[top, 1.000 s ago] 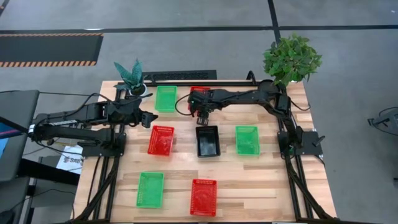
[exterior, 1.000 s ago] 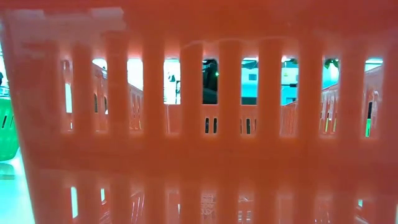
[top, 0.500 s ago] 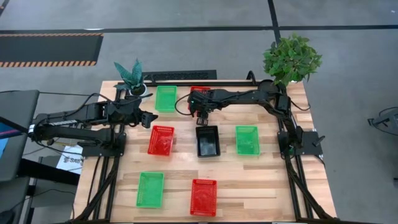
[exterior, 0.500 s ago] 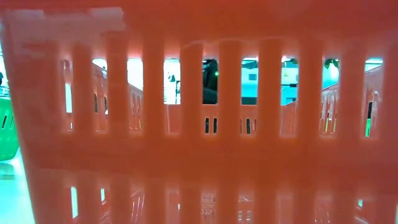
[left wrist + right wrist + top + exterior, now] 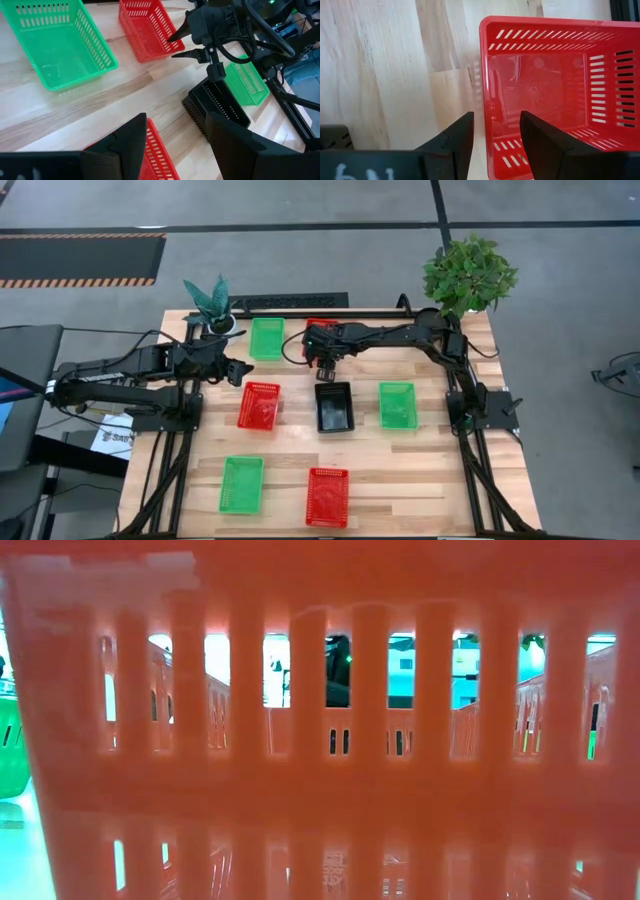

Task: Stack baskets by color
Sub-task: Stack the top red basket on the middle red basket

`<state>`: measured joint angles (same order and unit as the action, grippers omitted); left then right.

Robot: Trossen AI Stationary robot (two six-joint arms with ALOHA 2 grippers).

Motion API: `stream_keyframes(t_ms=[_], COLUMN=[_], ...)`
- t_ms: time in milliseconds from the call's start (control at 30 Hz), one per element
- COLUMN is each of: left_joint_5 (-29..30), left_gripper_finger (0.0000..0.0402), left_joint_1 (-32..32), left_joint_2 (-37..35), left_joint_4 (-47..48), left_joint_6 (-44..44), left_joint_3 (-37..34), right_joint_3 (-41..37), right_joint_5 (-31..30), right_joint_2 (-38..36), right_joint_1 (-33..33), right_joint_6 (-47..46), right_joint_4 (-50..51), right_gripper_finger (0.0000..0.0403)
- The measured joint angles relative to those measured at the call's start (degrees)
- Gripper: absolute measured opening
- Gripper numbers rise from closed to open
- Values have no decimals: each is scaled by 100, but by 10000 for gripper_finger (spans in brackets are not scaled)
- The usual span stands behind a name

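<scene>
Above a slotted red plastic basket (image 5: 550,95), right gripper (image 5: 496,131) hangs, fingers apart astride its rim.

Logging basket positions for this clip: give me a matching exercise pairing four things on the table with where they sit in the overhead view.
Things:
1. black basket
2. right gripper
3. left gripper
4. spiky potted plant

Places:
A. table's far left corner
B. over the far red basket, jaws open
C. table centre
D. just above the middle-left red basket

Pairs: 1-C, 2-B, 3-D, 4-A
</scene>
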<state>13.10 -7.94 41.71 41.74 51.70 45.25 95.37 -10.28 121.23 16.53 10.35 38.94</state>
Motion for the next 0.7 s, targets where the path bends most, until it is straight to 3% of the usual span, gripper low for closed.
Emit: stream_keyframes(t_ms=[433,700], left_joint_5=[-1,-1], left_gripper_finger=[193,193], left_joint_1=[0,0], left_joint_2=[0,0], left_joint_4=[0,0], left_joint_6=[-96,-96], left_joint_3=[-2,-2], right_joint_3=[0,0], right_joint_5=[254,254], right_joint_2=[-2,-2], right_joint_1=[11,27], right_joint_6=[-100,-66], right_joint_4=[69,27], right_gripper_finger=[238,233])
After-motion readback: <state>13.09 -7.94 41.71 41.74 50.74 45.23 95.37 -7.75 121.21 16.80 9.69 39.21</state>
